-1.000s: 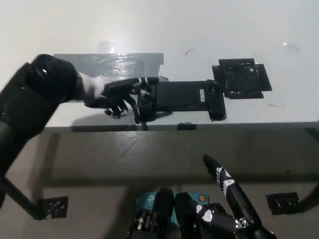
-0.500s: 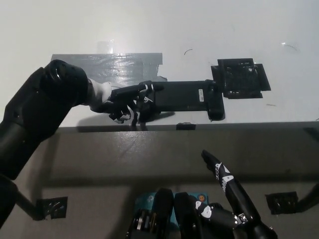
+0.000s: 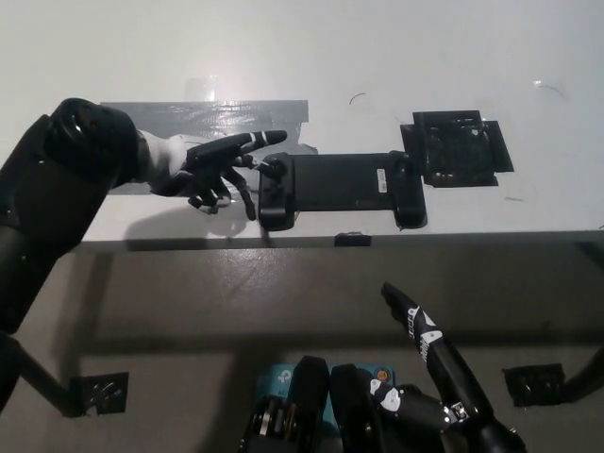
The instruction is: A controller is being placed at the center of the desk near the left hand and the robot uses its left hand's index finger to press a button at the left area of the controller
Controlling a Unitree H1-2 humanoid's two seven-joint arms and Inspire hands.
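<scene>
Drawing back off the controller (image 3: 340, 189), the left hand (image 3: 212, 162) is now sitting just beside the device's left grip, where half a second ago its fingers were lying over that end. Its fingers (image 3: 255, 141) are spreading apart and holding nothing; the longest one is pointing right above the grip's top corner, while shorter ones are curling down toward the desk (image 3: 377, 47). Whether any fingertip is touching the controller cannot be told. The controller itself is lying flat and lengthwise near the desk's front edge, roughly at the middle, with a small pale label on its right part whose writing is too small to read. Behind the hand, a strip of grey tape (image 3: 208, 115) is stuck on the white surface, and a black square pad (image 3: 458, 148) is lying just beyond the controller's right end. The right hand (image 3: 434, 363) is hanging low below the desk edge, fingers extended and empty, white markings on it unreadable.
</scene>
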